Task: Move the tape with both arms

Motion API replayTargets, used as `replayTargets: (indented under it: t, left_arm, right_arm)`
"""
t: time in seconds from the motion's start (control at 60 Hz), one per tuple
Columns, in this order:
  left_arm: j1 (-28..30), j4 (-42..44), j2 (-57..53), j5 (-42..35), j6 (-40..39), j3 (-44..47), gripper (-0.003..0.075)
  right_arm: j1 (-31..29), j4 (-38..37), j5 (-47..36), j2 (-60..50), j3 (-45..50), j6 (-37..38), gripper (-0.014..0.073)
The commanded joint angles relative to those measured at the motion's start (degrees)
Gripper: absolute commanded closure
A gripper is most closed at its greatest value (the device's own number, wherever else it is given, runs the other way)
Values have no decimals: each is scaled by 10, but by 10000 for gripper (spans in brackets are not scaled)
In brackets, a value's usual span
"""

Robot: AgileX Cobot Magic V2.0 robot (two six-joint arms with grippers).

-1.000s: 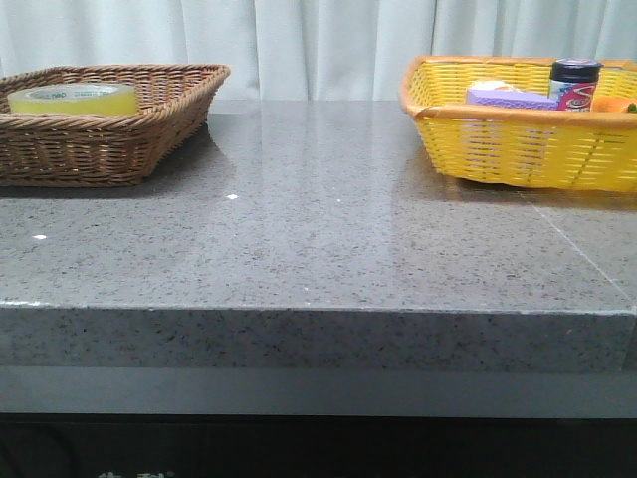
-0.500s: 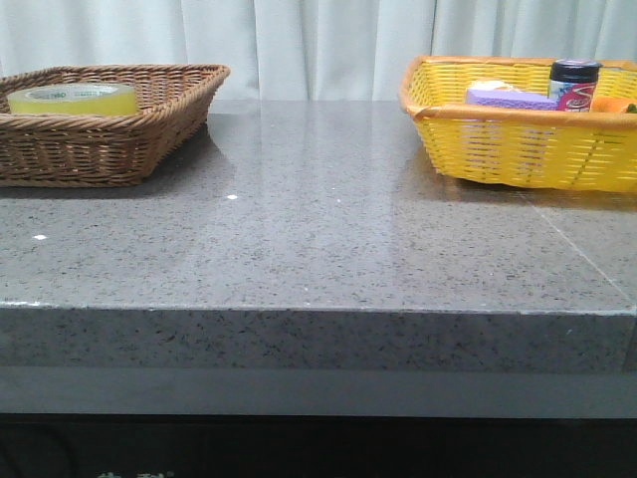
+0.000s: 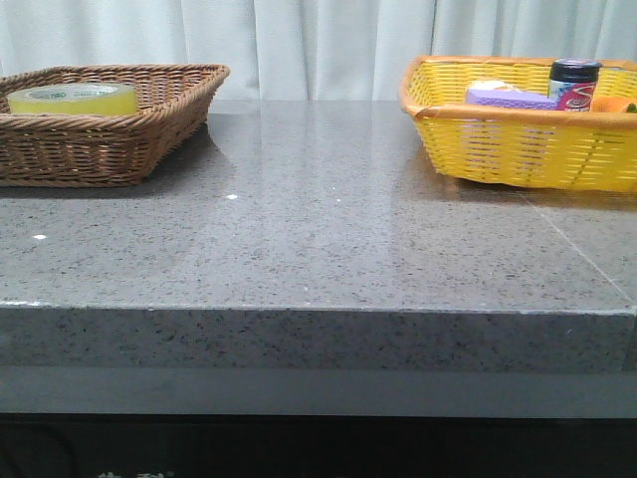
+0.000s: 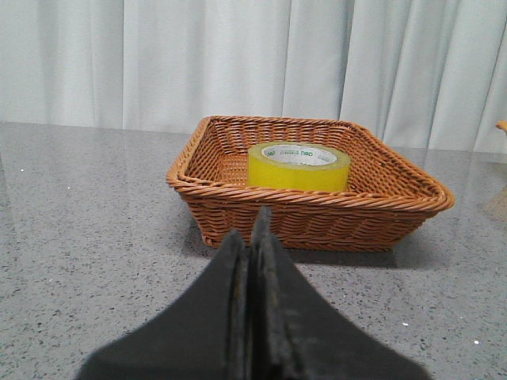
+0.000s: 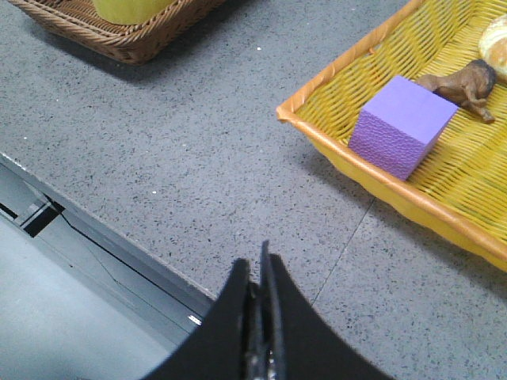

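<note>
The tape (image 3: 72, 98) lies flat inside the brown wicker basket (image 3: 149, 119) at the far left of the grey tabletop (image 3: 318, 229). The left pincer (image 4: 255, 237) hangs just in front of that basket, clenched on nothing. The right pincer (image 5: 257, 277), also clenched and empty, hovers over the tabletop's near edge, well apart from that basket, beside the yellow basket (image 5: 380, 190) holding a purple block (image 5: 400, 125).
</note>
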Motion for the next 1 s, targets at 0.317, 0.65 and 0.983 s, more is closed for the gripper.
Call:
replayTargets:
  t: [0.317,0.65,0.983]
  left_arm:
    - [1,-1,-11,-49,-7,4,741]
    - [1,-1,-11,-49,-7,4,741]
    - [1,-1,-10,-49,-7,4,741]
  right_arm:
    - [-3,-5,-36,1,-15,-1,661]
    - [-2,-5,-39,-1,-12,-1,661]
    - [-151,7,-223,-132,178,-1,661]
